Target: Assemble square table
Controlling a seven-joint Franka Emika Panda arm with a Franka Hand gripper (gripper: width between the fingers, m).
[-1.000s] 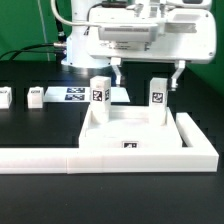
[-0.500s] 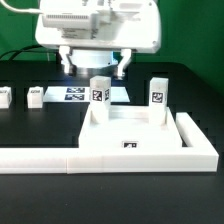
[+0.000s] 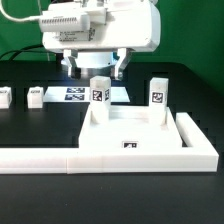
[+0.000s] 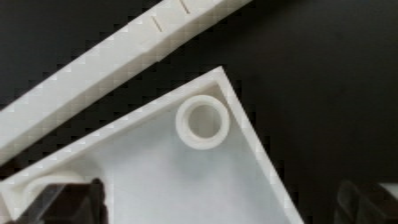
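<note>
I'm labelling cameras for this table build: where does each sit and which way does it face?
Exterior view: off the arm, low, looking across the rail at the tabletop and two upright legs; the open gripper shows above.
Wrist view: on the wrist, looking down at a tabletop corner's round socket; a dark fingertip, likely, at the edge.
Shared: tabletop and rail.

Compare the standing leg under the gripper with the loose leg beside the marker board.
The standing leg is upright at the tabletop's far edge; the loose leg lies low on the black table. The standing leg appears just below the open gripper; the loose leg is off toward the exterior view's left. Both are white blocks.
</note>
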